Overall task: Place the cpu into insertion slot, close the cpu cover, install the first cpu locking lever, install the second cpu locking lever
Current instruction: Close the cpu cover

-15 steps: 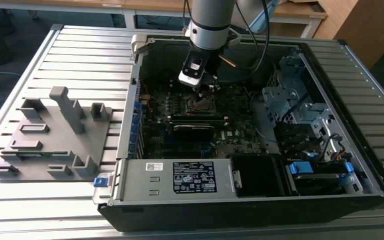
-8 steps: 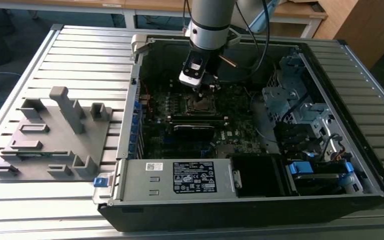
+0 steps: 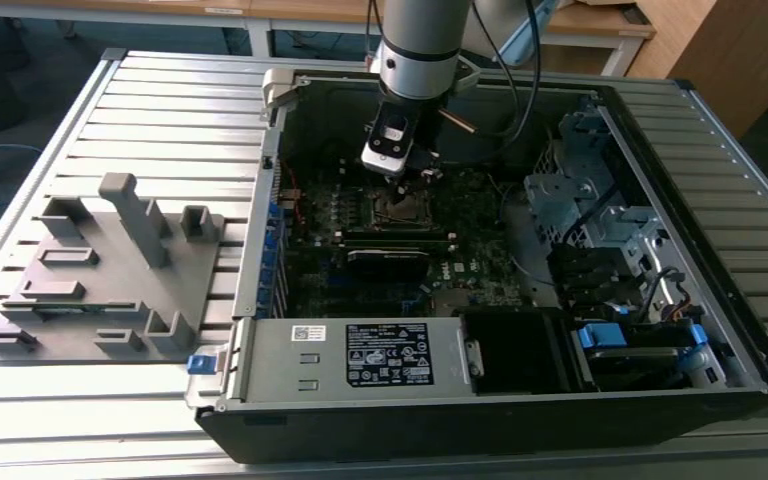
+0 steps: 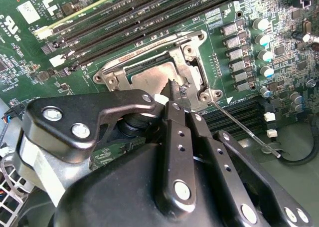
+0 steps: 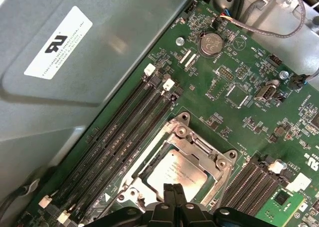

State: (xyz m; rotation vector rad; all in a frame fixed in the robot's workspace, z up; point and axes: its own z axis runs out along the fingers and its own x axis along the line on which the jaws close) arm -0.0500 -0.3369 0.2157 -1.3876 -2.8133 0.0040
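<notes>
The cpu (image 5: 174, 173) sat flat in the insertion slot (image 3: 404, 207), its dull grey face showing through the cut-out of the cpu cover (image 5: 202, 144), which lay down over it. The gripper (image 5: 172, 188) was right above one edge of the chip, fingertips pointing down at the spot where grey metal met the silver frame. In the second wrist view the tip of the gripper (image 4: 172, 87) stood over the cover's (image 4: 192, 62) side bar, just beside the cpu (image 4: 149, 80); from where I stood I could not tell whether it touched the metal or hung a hair above it. The two fingers were pressed together with nothing between them.

A thin wire locking lever (image 4: 239, 127) ran out from the corner of the socket and slanted away across the neighbouring memory slots (image 4: 234, 119), its hooked end well clear of the frame.

In the exterior view the arm came straight down into the open computer case (image 3: 744, 330), wrist roughly vertical, with the gripper (image 3: 420, 176) low over the green motherboard (image 3: 357, 262) and directly above the socket. The grey power supply box (image 3: 357, 355) lay nearer the camera, and a grey plastic fixture (image 3: 104, 270) rested on the slatted table (image 3: 157, 100) at the exterior view's left, well apart from the arm
</notes>
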